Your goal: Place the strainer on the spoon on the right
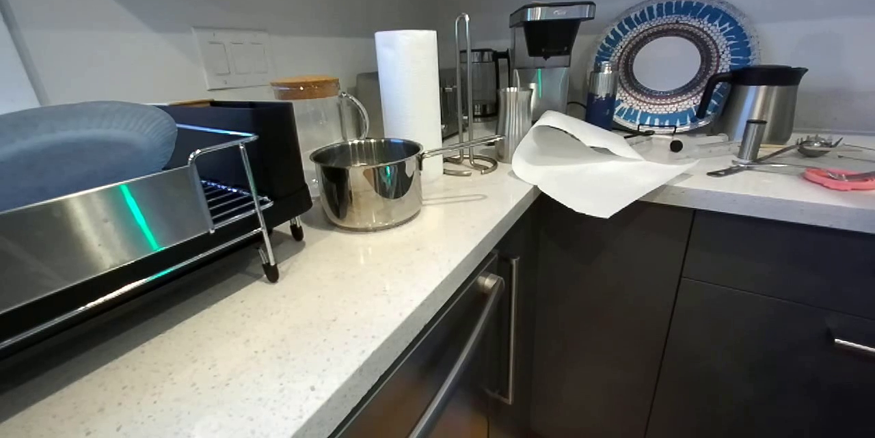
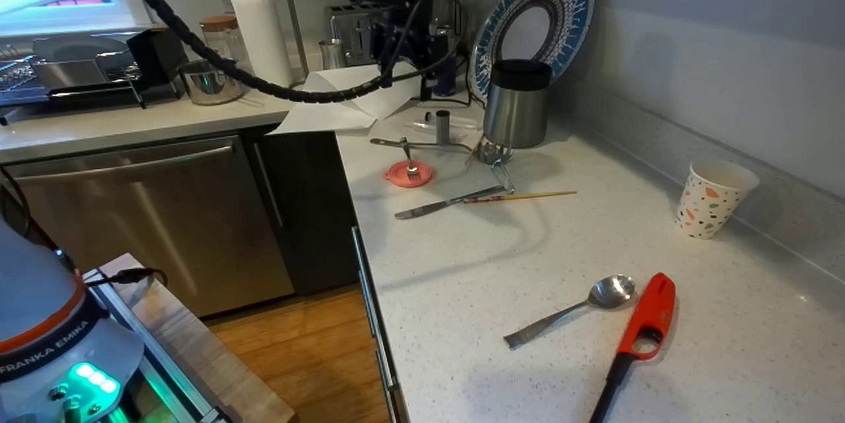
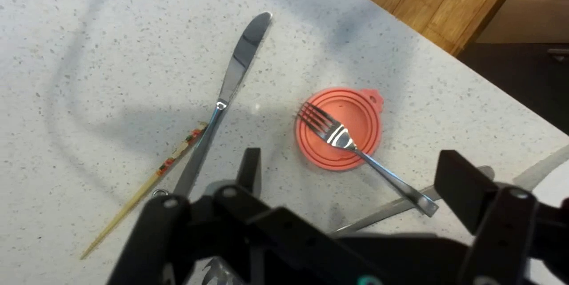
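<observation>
- Black hand (image 3: 349, 160) hung spread above the speckled white desk (image 2: 462, 291).
- Silver metal strainer (image 2: 490, 151) lay near the black-lidded steel jug (image 2: 518, 116).
- Silver metal spoon (image 2: 608, 293) lay beside the red-and-black lighter (image 2: 650, 307).
- Silver fork (image 3: 341, 137) crossed the round pink dish (image 3: 358, 120).

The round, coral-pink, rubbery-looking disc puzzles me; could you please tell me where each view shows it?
In an exterior view, the disc is cut off at the right edge, about mid-height.
In an exterior view, the disc is near the centre.
In the wrist view, the disc is just right of centre.
Shared landmark: the white, speckled countertop, its edge near the disc.
</observation>
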`<action>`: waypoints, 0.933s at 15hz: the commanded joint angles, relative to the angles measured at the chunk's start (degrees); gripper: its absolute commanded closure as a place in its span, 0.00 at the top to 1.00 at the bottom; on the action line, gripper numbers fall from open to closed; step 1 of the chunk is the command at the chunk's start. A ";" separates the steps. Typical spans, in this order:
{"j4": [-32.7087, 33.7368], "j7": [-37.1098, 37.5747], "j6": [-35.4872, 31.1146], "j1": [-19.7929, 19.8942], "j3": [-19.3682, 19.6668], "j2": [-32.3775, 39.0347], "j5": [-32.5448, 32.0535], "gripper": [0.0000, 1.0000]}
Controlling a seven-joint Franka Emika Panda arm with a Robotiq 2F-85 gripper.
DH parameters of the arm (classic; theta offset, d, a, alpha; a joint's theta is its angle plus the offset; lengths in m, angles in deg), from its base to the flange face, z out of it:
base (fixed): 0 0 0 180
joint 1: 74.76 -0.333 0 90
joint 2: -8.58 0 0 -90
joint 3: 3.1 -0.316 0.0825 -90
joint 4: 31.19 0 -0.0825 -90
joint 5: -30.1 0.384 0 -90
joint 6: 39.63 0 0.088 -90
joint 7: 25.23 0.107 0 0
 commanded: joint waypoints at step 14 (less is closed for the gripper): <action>4.20 -2.36 -2.46 3.56 -0.21 6.39 0.25 1.00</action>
